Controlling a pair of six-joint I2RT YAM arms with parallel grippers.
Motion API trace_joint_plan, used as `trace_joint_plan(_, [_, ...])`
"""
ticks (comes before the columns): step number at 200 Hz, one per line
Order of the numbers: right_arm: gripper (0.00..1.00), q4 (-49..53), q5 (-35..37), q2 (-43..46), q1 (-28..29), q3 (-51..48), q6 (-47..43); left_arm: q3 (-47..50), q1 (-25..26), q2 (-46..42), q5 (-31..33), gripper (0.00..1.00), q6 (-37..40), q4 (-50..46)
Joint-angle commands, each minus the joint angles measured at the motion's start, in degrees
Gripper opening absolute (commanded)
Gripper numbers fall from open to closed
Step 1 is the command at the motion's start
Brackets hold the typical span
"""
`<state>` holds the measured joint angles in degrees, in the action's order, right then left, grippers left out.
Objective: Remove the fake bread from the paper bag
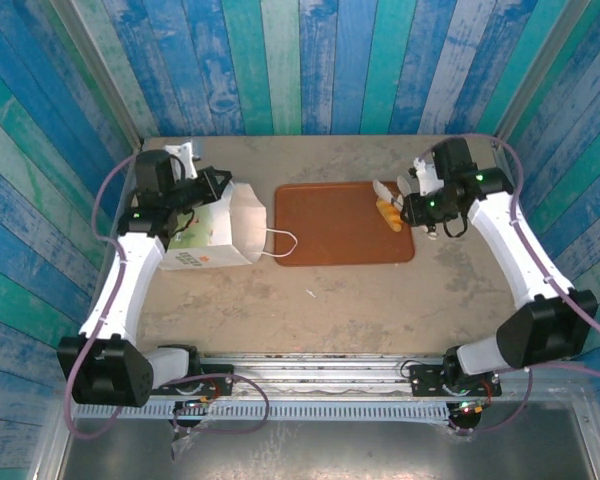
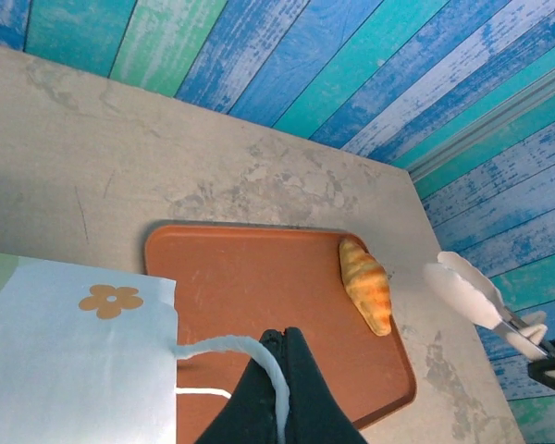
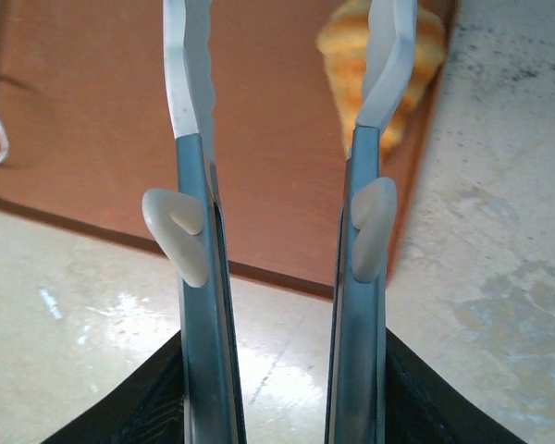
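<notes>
1. Nearest to the arm bases, the table (image 1: 360, 300) is bare sand-coloured board. Behind it, the paper bag (image 1: 212, 232) lies on its side at the left. Its long axis runs left to right, and its open mouth (image 1: 250, 222) faces right, toward the tray (image 1: 330, 225).
2. One loop handle (image 1: 283, 243) of the bag lies across the left edge of the tray.
3. The left gripper (image 2: 283, 347) is at the far upper edge of the bag. In the left wrist view its dark fingers are pressed together and a white handle cord runs into the seam between them, so I judge it is pinching the bag by this cord and keeping the mouth up.
4. Across the tray, near its far right corner, lies one croissant (image 1: 388, 211). Its long axis points roughly from near to far, a little tilted.
5. The right gripper (image 3: 287, 55) is just beside this croissant with its two long white fingers spread apart and nothing between them. The pastry lies under the tip of one finger, not in the gap.
6. I cannot see inside the bag, so how much bread is left there I cannot tell. If some remains, it lies to the left of the right gripper, beyond the whole tray. The left arm is nearer but busy, so the free right arm must travel left and enter the mouth along the bag's long axis.
</notes>
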<state>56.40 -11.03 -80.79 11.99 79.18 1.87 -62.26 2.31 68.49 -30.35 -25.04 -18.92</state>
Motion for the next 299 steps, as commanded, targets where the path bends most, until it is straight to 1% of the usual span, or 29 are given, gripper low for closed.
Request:
trace_joint_plan(1, [0.46, -2.79, -9.60, 4.89, 0.45, -1.48, -0.52, -1.10, -0.20, -4.12, 2.71, 0.00, 3.02, -2.47])
trace_joint_plan(26, [0.45, -4.50, -17.77, 8.09, 1.99, -2.91, -0.81, -1.28, -0.20, -5.41, 3.89, 0.00, 3.92, -3.90])
trace_joint_plan(40, [0.45, -6.74, -21.48, 9.35, 4.06, -4.46, -0.40, -1.31, -0.19, -6.23, 4.40, 0.00, 4.60, -4.70])
trace_joint_plan(54, [0.45, -8.26, -23.01, 9.93, 7.81, -5.79, -0.80, -1.25, -0.15, -7.19, 5.40, 0.00, 5.85, -6.42])
trace_joint_plan(91, [0.44, -10.91, -23.96, 8.87, 19.69, -8.01, -1.96, -0.37, -0.20, -9.78, 8.88, 0.00, 7.36, -9.31])
trace_joint_plan(101, [0.44, -12.27, -24.19, 8.28, 21.89, -8.59, -1.87, 0.01, -0.20, -10.66, 9.78, 0.00, 7.77, -9.55])
trace_joint_plan(103, [0.44, -12.47, -24.19, 8.13, 23.40, -8.66, -1.87, 0.09, -0.20, -10.83, 9.85, 0.00, 7.84, -9.67])
trace_joint_plan(127, [0.44, -15.74, -21.96, 4.99, 30.18, -8.59, -1.88, 1.57, -0.21, -13.28, 10.97, 0.00, 9.73, -9.56])
trace_joint_plan(150, [0.44, -17.43, -17.03, 0.39, 35.53, -6.64, -2.03, 2.56, -0.20, -15.19, 12.30, 0.00, 10.59, -9.15])
trace_joint_plan(173, [0.44, -18.08, -10.13, -4.73, 40.69, -3.52, -3.04, 3.10, -0.20, -15.93, 12.68, 0.00, 10.44, -8.38])
trace_joint_plan(196, [0.43, -20.24, -2.83, -8.98, 44.32, -1.32, -2.75, 3.17, -0.17, -15.75, 12.17, 0.00, 11.06, -8.50])
trace_joint_plan(211, [0.43, -21.04, 0.59, -11.93, 46.08, 1.12, -2.06, 3.43, -0.20, -15.88, 11.82, 0.00, 11.56, -8.27])
trace_joint_plan(223, [0.45, -21.38, 1.02, -14.07, 47.58, 3.18, -2.63, 3.85, -0.20, -16.18, 11.41, 0.00, 11.49, -7.42])
trace_joint_plan(257, [0.44, -23.85, 5.70, -19.10, 50.01, 7.21, -1.17, 4.69, -0.20, -16.97, 11.09, 0.00, 10.56, -5.65])
trace_joint_plan(299, [0.47, -25.64, 3.08, -24.58, 50.11, 12.83, 0.21, 4.70, -0.20, -17.43, 11.46, 0.00, 10.87, -5.71])
